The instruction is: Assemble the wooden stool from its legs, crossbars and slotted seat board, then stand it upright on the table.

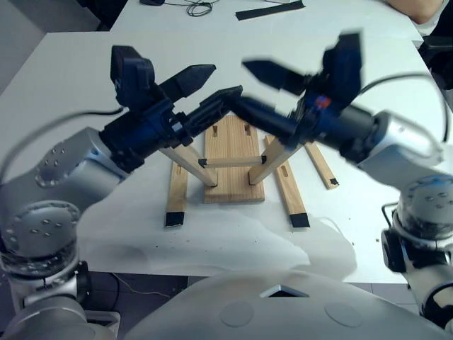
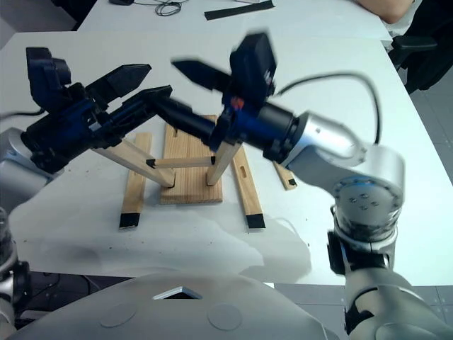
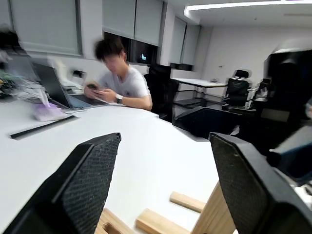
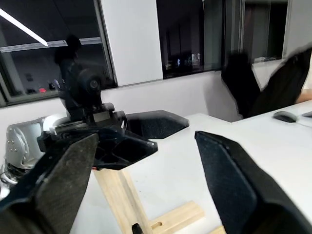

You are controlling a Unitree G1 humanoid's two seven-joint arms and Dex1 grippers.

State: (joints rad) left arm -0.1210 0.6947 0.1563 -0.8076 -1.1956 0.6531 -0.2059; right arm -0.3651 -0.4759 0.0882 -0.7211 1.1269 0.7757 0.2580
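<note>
**Both claws spread over a half-built stool frame**

The left claw (image 1: pixel 204 86) and the right claw (image 1: pixel 256 88) face each other with their tips close together, and each is spread wide with nothing between its fingers. The wrist views show the same thing: open air between the ribbed pads (image 3: pixel 83 190), with wood showing lower down. The lower fingers of the two claws nearly meet, but I cannot tell whether they touch.

Directly beneath the claws the seat board (image 1: pixel 230 138) lies flat on the table (image 1: pixel 64 71), slots facing up. Two legs rise from it. One leg (image 1: pixel 195 166) slants up and outward to end under the left claw, and the other leg (image 1: pixel 272 161) does the same under the right claw. A crossbar (image 1: pixel 230 162) joins them low down, below and between the claws. The feet seem to sit in or on the board near its front edge, which would explain why the pair stands with neither claw gripping it. The crossbar braces the legs against each other.

Two loose legs and a loose crossbar lie flat beside the board. One (image 1: pixel 177 191) is below the left claw on its outer side. The other leg and the loose crossbar are below the right claw on its outer side.

Judging from this, roughly half the frame is in place. With each claw open above its own leg top, the arms look ready either to press the pair home or to go for a loose leg. The slanting legs look easy to knock out of the slots.
</note>
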